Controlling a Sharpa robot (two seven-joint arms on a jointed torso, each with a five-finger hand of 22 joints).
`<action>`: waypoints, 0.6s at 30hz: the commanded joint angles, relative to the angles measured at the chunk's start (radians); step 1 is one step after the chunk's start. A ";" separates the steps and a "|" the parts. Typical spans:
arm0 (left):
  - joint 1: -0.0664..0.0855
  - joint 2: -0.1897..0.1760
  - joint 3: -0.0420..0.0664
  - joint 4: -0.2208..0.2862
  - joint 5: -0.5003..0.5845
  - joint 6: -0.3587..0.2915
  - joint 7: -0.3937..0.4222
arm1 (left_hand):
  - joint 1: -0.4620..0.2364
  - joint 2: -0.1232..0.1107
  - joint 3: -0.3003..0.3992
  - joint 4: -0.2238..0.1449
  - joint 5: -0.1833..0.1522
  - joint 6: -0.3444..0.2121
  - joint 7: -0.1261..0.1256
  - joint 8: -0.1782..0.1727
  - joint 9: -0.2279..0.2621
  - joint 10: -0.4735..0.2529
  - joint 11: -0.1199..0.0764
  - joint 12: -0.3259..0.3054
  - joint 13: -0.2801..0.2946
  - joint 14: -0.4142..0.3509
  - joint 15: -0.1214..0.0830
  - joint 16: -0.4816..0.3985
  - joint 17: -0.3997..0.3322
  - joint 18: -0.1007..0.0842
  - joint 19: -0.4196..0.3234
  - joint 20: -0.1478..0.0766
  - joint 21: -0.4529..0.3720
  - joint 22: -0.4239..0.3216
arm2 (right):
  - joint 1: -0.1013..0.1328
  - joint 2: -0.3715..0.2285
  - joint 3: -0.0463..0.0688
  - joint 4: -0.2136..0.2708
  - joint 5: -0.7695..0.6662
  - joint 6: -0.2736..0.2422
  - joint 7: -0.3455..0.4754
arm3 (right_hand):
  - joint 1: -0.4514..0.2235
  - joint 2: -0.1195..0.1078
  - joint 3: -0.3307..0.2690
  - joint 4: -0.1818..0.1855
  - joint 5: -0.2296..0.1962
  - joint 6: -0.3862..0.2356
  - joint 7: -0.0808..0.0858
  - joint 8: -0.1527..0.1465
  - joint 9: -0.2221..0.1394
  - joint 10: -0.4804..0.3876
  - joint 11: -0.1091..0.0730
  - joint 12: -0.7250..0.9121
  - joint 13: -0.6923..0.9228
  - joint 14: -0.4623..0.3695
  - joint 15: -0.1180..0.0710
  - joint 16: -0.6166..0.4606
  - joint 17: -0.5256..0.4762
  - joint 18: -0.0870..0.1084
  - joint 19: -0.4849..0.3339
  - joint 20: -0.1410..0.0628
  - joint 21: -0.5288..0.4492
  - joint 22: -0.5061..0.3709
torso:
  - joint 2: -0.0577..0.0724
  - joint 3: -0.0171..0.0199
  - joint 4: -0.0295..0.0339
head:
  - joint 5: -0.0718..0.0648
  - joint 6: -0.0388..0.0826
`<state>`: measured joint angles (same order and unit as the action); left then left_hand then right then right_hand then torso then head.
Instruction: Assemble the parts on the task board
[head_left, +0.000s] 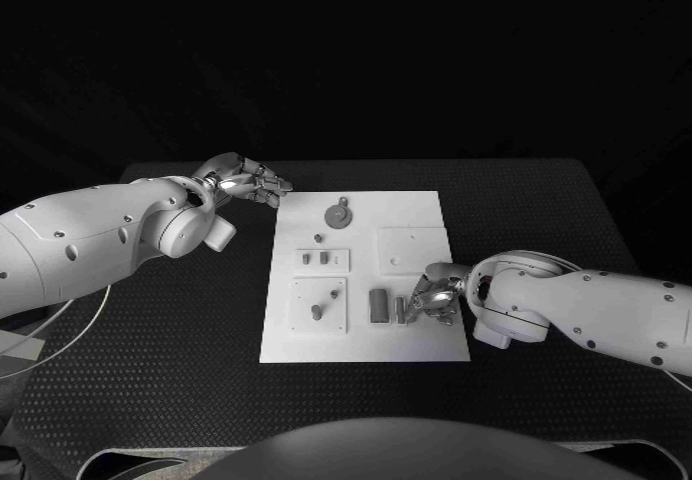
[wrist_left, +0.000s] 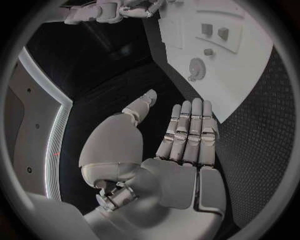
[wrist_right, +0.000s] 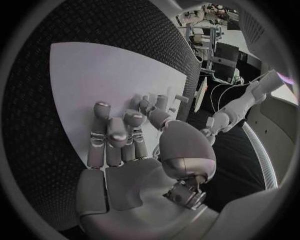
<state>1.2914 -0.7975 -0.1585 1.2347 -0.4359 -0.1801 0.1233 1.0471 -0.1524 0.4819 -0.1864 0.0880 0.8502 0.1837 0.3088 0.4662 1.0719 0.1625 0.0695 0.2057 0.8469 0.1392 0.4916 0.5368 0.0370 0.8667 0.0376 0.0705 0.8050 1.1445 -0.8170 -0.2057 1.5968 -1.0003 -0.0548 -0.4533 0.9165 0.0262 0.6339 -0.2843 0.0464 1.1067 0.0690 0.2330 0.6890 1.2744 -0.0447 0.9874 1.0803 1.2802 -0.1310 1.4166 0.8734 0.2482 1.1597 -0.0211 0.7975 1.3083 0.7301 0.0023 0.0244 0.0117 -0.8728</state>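
While both hands' fingers hold nothing, the white task board (head_left: 411, 215) (rectangular) carries grey parts (head_left: 379, 306).

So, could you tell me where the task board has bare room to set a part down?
The task board is bare at its far-right corner and along its near edge. It is crowded near the right hand, beside the parts lying on their sides.

The tabletop (head_left: 159, 380) is black, with a fine dotted texture over its whole surface. The white board (head_left: 411, 215) lies flat on it near the middle, roughly a square, about as wide as it is deep. Bare tabletop borders the board on every side, with wide strips to the left and right. In the left wrist view the same dotted tabletop (wrist_left: 250, 135) runs along the board (wrist_left: 244, 75) edge.
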 joint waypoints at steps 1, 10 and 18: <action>0.001 0.001 0.000 0.001 -0.002 0.012 0.007 | -0.002 0.009 -0.003 0.003 -0.002 0.000 -0.004 0.005 -0.001 -0.007 -0.001 0.001 -0.001 0.004 0.000 -0.004 0.002 -0.007 -0.007 0.002 0.002 -0.001 | -0.003 0.006 0.000 -0.002 -0.016 0.008 -0.011 | 0.000 -0.012 -0.002 -0.007 0.004 0.006 -0.005 0.004 0.000 0.007 -0.001 0.003 -0.001 0.000 -0.005 0.001 0.001 0.014 -0.002 0.004 0.001 0.019 | 0.000 -0.0002 0.0004 | -0.001 0.000; 0.001 0.001 0.000 0.001 -0.003 0.013 0.007 | -0.002 0.009 -0.004 0.003 -0.002 0.000 -0.004 0.005 -0.001 -0.007 -0.001 0.001 -0.001 0.004 0.000 -0.005 0.003 -0.007 -0.007 0.002 0.002 -0.001 | -0.004 0.006 0.000 -0.004 -0.021 0.015 -0.015 | 0.005 -0.011 -0.003 -0.009 0.004 0.007 -0.006 0.006 0.001 0.008 -0.002 0.004 -0.001 0.001 -0.005 0.002 0.002 0.014 -0.003 0.004 0.002 0.019 | 0.000 -0.0005 0.0001 | 0.000 0.000; 0.001 0.002 0.000 0.000 -0.003 0.012 0.008 | -0.001 0.009 -0.004 0.003 -0.002 0.000 -0.004 0.005 -0.001 -0.007 -0.001 0.001 -0.002 0.004 0.000 -0.005 0.003 -0.007 -0.007 0.002 0.002 -0.001 | -0.004 -0.005 0.000 -0.001 -0.011 0.018 0.022 | 0.005 -0.019 -0.009 -0.009 0.004 0.008 -0.006 0.007 0.001 0.009 -0.002 0.005 -0.001 0.001 -0.005 0.002 0.002 0.014 -0.003 0.004 0.003 0.020 | -0.001 -0.0005 -0.0001 | 0.000 0.000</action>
<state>1.2914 -0.7971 -0.1587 1.2341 -0.4363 -0.1797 0.1233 1.0471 -0.1524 0.4819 -0.1864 0.0880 0.8502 0.1837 0.3088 0.4663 1.0719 0.1625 0.0695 0.2058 0.8469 0.1392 0.4916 0.5387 0.0369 0.8667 0.0376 0.0705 0.8050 1.1431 -0.8188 -0.2043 1.5954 -1.0084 -0.0540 -0.4570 0.9222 0.0138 0.6280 -0.2898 0.0463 1.1101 0.0656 0.2362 0.6890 1.2779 -0.0482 0.9874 1.0804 1.2791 -0.1295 1.4166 0.8742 0.2473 1.1596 -0.0209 0.7975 1.3083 0.7297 0.0017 0.0245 0.0122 -0.8728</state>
